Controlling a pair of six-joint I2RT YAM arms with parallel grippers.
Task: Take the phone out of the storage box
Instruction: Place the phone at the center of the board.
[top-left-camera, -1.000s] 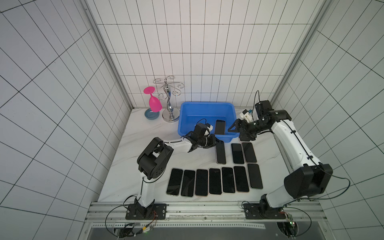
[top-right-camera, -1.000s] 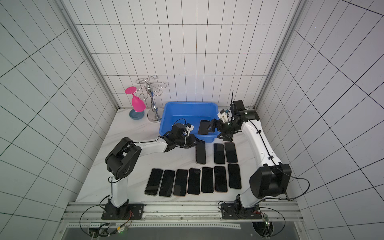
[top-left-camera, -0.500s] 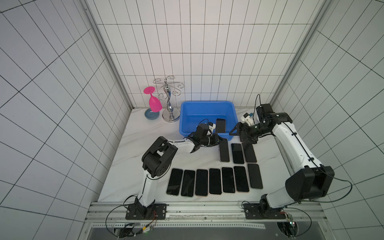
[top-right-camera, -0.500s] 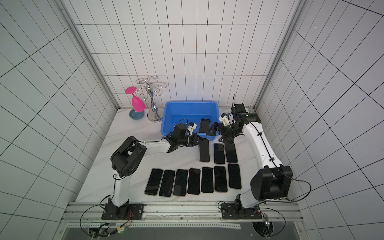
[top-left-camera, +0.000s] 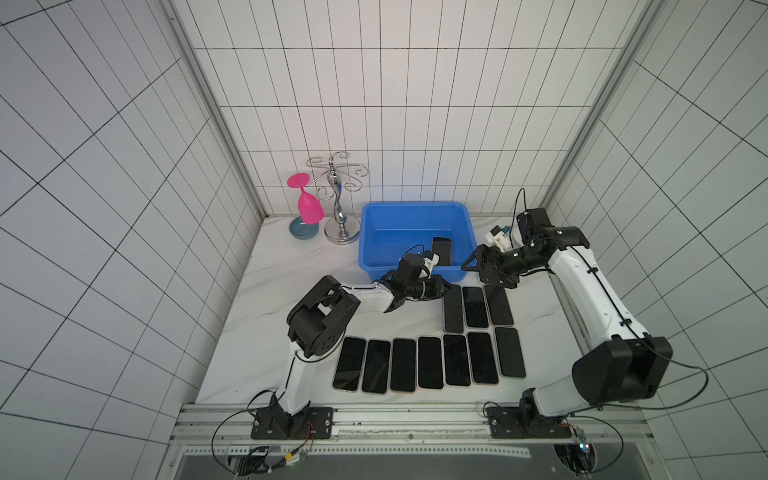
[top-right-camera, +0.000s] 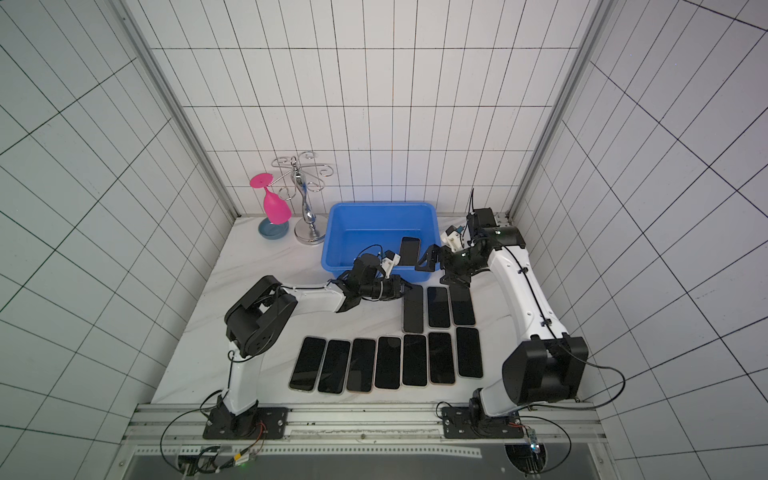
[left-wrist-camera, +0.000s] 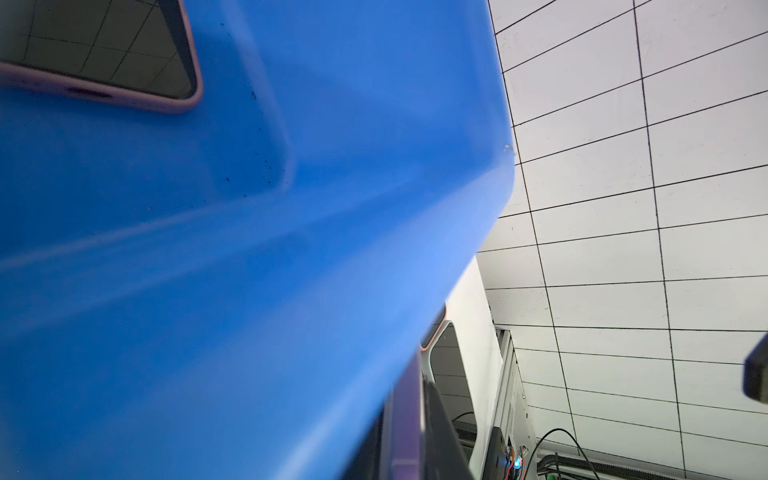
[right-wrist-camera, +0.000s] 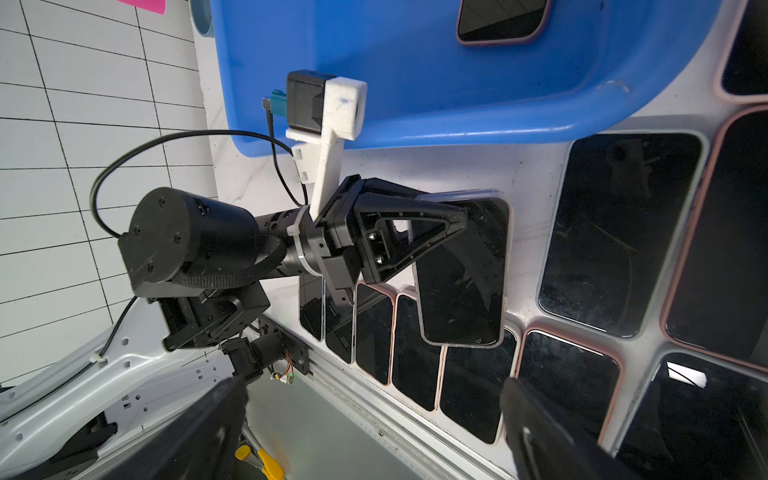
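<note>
The phone (right-wrist-camera: 461, 282) in the robot's left pincer (right-wrist-camera: 459, 214) is outside the storage box (top-left-camera: 399, 239), just in front of its near rim. The pincer's jaws are clamped tight on the end of the handset nearest the box, with the dark screen facing up. From the right wrist camera the handset looks slightly lifted and tilted, its free end overlapping the phones beyond it. Whether that end touches the table (top-left-camera: 270, 299) cannot be told.

From above, the phone lines up alongside two other phones (top-left-camera: 487, 306) lying flat on the white marble-patterned table. A row of seven phones (top-left-camera: 430, 362) lies closer to the robot's bases.

A second phone (top-left-camera: 441, 250) lies inside the blue box, against its near wall toward the right-hand corner.

The right pincer (top-left-camera: 478, 275) hovers beside that corner with its jaws spread wide and nothing between them, above the far ends of the two flat phones.
</note>
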